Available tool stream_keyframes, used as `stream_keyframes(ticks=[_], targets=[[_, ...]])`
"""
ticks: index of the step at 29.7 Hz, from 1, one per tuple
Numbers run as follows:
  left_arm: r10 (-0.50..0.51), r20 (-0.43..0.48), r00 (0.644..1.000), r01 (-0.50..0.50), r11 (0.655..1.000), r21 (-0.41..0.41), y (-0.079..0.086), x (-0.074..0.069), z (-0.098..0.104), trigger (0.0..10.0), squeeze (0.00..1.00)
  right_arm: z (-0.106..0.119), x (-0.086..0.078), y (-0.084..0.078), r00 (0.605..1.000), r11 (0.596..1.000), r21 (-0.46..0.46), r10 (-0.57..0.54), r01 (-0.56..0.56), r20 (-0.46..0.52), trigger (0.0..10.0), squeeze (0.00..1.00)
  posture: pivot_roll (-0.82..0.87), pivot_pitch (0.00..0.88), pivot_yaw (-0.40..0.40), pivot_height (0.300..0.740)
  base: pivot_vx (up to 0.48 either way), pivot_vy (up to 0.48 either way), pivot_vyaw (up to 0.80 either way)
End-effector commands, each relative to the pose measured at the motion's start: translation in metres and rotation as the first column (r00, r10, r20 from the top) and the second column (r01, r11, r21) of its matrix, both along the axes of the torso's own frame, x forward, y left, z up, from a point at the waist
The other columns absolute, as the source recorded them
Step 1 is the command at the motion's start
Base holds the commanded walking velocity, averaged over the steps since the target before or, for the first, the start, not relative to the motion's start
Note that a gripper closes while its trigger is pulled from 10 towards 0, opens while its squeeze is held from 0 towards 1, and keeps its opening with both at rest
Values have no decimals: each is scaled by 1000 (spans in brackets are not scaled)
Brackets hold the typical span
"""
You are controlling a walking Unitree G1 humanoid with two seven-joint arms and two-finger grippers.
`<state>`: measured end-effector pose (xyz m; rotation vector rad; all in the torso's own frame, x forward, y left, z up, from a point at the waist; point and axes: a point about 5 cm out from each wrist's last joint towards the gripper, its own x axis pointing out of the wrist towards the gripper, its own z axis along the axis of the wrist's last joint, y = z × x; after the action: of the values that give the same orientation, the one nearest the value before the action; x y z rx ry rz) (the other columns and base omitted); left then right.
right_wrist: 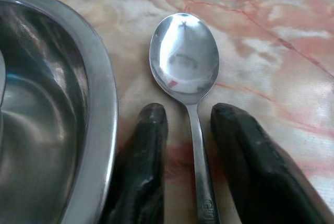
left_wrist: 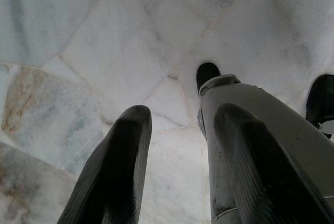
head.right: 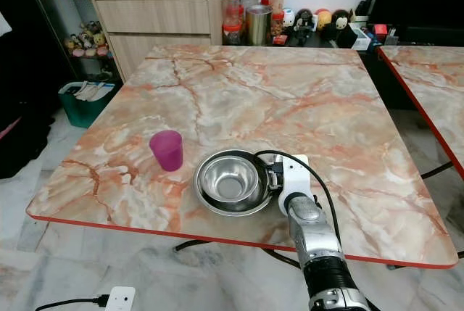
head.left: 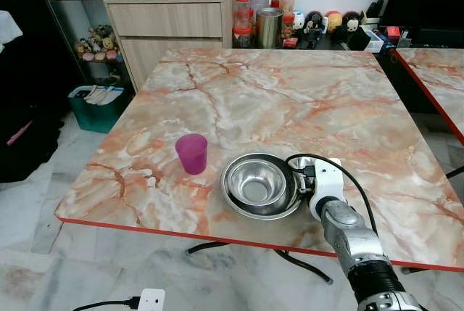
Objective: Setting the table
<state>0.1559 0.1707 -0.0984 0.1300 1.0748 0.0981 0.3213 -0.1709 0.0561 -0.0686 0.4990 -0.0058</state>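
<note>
A steel bowl [head.left: 255,189] sits nested in a wider steel dish [head.left: 233,206] near the front edge of the marble table [head.left: 290,101]. A purple cup [head.left: 191,153] stands upright just left of them. My right gripper [right_wrist: 189,112] rests low on the table at the dish's right side, under its white wrist [head.left: 319,180]. It is open, and a steel spoon [right_wrist: 185,57] lies flat on the table with its handle between the fingers [right_wrist: 146,151], a gap on each side. My left gripper [left_wrist: 182,114] hangs open over the marble floor.
The table's red front edge [head.left: 217,237] is close to the dish. A second marble table [head.left: 438,79] stands to the right. Behind are a wooden cabinet [head.left: 170,25], jars [head.left: 261,6] and figurines. A green bin [head.left: 98,104] lies on the floor at left.
</note>
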Motion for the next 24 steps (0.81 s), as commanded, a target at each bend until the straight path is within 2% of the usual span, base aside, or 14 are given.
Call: stream_keyframes(ticks=[1, 2, 3, 4, 7, 9, 13, 24], targets=[[-1, -39, 999, 1, 1000, 2, 1, -7, -3, 10000, 0, 3, 1, 2, 1000, 1000, 2, 4, -4, 9, 10000, 1000, 19, 0, 32, 740, 0, 0, 0], [-1, -39, 999, 1, 1000, 2, 1, -7, -3, 10000, 0, 3, 1, 2, 1000, 1000, 0, 5, -5, 9, 10000, 1000, 19, 0, 32, 740, 0, 0, 0], [-2, -39, 999, 2, 1000, 3, 1, -7, -3, 10000, 0, 4, 1, 2, 1000, 1000, -3, 6, -6, 10, 10000, 235, 19, 0, 32, 740, 0, 0, 0], [-2, -38, 999, 2, 1000, 3, 1, -7, -3, 10000, 0, 4, 1, 2, 1000, 1000, -4, 6, -6, 13, 10000, 0, 19, 0, 32, 740, 0, 0, 0], [-2, -38, 999, 3, 1000, 4, 1, -6, -3, 10000, 0, 6, 2, 3, 999, 1000, -9, 0, 0, 36, 10000, 0, 22, 0, 31, 740, 0, 0, 0], [-2, -38, 999, 2, 1000, 5, 1, -6, -3, 10000, 0, 13, 5, 4, 995, 999, -27, 20, -17, 96, 10000, 0, 22, 0, 31, 740, 0, 0, 0], [-3, -38, 999, 3, 1000, 5, 1, -6, -3, 10000, 0, 22, 9, 6, 988, 1000, -12, 20, -18, 151, 10000, 0, 20, 0, 32, 740, 0, 0, 0], [-3, -37, 999, 3, 1000, -3, 1, -6, -3, 10000, 0, 22, 9, 7, 987, 1000, -16, 26, -23, 162, 10000, 0, 19, 0, 31, 740, 0, 0, 0]])
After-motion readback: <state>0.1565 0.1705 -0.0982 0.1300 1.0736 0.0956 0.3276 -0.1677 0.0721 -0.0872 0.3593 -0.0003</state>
